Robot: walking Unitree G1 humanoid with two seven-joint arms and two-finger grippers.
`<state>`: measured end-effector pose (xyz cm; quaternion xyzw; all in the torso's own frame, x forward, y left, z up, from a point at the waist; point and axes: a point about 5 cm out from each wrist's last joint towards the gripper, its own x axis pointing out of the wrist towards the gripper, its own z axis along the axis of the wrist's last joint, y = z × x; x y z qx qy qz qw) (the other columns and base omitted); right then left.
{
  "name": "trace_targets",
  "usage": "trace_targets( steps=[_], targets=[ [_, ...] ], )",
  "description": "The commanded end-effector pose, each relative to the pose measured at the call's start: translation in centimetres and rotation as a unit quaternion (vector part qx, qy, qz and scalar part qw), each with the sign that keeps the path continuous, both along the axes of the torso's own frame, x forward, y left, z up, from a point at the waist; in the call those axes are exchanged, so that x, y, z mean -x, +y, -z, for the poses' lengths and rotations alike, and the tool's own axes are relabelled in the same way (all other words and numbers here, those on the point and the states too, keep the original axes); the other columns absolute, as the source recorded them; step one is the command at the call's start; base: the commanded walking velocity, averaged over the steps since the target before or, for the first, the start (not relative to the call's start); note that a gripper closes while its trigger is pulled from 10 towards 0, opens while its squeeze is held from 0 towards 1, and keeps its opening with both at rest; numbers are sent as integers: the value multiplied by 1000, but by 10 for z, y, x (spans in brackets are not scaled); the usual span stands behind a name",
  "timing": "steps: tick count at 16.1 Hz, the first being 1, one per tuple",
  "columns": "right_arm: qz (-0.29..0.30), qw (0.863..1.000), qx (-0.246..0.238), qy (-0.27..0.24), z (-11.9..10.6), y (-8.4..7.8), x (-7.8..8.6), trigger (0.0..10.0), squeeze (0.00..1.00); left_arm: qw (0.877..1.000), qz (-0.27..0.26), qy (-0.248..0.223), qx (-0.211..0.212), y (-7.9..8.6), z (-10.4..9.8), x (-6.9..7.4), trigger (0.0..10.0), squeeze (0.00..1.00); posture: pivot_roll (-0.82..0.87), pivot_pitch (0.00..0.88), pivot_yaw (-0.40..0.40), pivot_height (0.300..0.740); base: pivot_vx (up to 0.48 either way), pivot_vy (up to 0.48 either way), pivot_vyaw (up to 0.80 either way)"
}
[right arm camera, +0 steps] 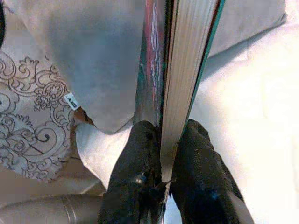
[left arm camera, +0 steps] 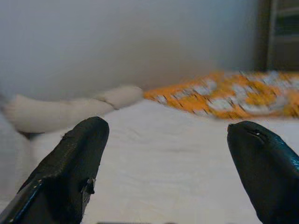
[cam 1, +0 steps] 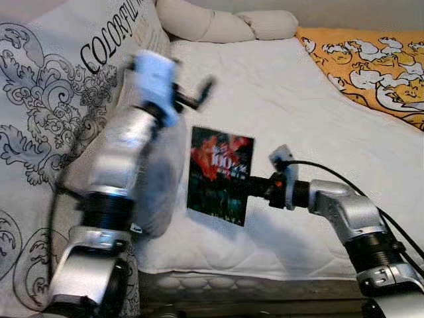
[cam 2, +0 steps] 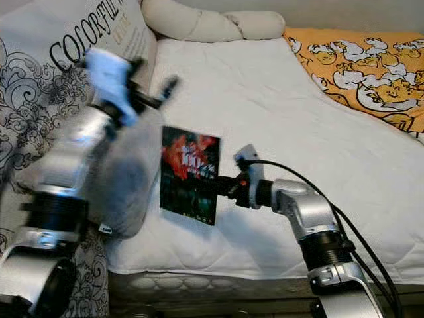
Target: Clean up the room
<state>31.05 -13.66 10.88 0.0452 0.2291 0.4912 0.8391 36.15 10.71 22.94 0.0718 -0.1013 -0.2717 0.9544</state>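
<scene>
Book [cam 1: 220,174]: one, dark cover with red artwork, held upright above the bed's [cam 1: 298,112] near edge, long axis roughly vertical, cover facing the camera, page edges toward the right gripper [right arm camera: 161,154]
Right gripper: one, fingers clamped on the book's edge, right of the book
Left gripper [left arm camera: 168,154]: one, fingers spread apart with nothing between them, raised up and left of the book
Grey pillow [cam 1: 156,179]: one, just left of the book
Patterned pillow [cam 1: 46,99]: one, farther left
Orange blanket [cam 1: 371,66]: one, at the bed's far right
</scene>
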Motion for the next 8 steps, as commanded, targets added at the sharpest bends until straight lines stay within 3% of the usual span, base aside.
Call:
trace_targets(
  steps=[1, 3, 8],
  targets=[
    [-11, 999, 4, -46, -18, 3, -6, 10000, 0, 1000, 7, 3, -21, -4, 2, -1, 10000, 0, -24, 0, 32, 740, 0, 0, 0],
    [-22, 996, 35, -79, -22, 5, -6, 10000, 0, 996, 23, 20, -80, -14, 20, -1, 10000, 0, -26, 0, 36, 740, 0, 0, 0],
    [-24, 992, 42, -118, -31, 5, -7, 10000, 0, 988, -20, 72, -135, 1, 44, -10, 10000, 0, -28, 0, 35, 740, 0, 0, 0]
  ],
)
